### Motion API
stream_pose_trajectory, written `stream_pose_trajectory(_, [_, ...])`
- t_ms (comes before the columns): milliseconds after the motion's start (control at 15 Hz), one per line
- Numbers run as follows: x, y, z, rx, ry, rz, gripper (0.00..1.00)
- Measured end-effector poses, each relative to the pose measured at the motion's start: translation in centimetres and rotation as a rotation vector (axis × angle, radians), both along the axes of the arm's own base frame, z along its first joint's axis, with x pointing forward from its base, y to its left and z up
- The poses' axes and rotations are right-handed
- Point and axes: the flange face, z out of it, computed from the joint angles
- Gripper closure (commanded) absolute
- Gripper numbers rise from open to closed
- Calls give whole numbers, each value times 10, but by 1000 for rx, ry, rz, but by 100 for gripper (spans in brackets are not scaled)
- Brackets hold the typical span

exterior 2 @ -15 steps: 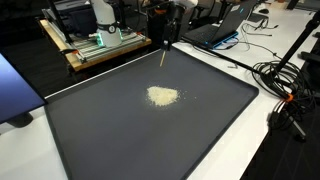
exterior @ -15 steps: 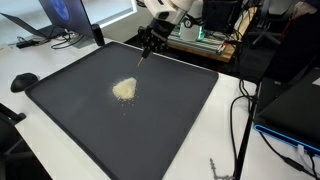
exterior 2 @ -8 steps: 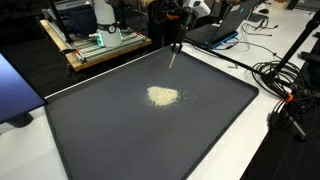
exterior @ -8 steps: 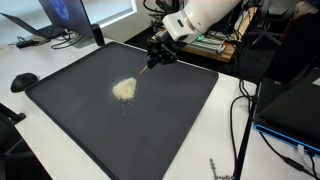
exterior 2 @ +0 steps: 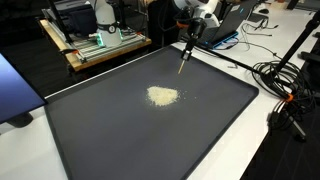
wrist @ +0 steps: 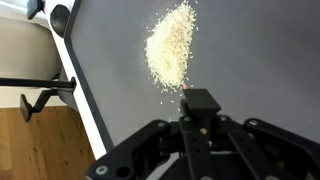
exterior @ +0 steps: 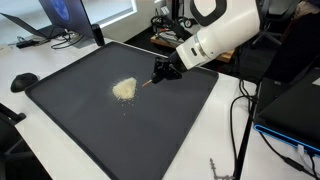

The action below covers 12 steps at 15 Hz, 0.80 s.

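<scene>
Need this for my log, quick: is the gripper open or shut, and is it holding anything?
Gripper: closed, holding a thin stick.

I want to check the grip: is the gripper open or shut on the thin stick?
Shut. In both exterior views the gripper clamps the thin stick, which slants down toward the pale grain pile.

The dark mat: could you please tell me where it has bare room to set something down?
The dark mat is bare all around the grain pile, widest between the pile and the near edge. The far edge is crowded: the gripper hangs there, shut on a thin stick angled toward the pile. Off the mat, cables crowd the table.
</scene>
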Motion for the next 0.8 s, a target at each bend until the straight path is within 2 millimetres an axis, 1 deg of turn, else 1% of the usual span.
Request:
stream_pose_trajectory(267, [11, 17, -18, -58, 32, 25, 97])
stream_pose_trajectory(467, [19, 27, -27, -82, 69, 56, 97])
stream_pose_trajectory(600, [25, 30, -30, -88, 95, 82, 97])
stream_pose_trajectory(800, [35, 33, -27, -96, 138, 129, 97])
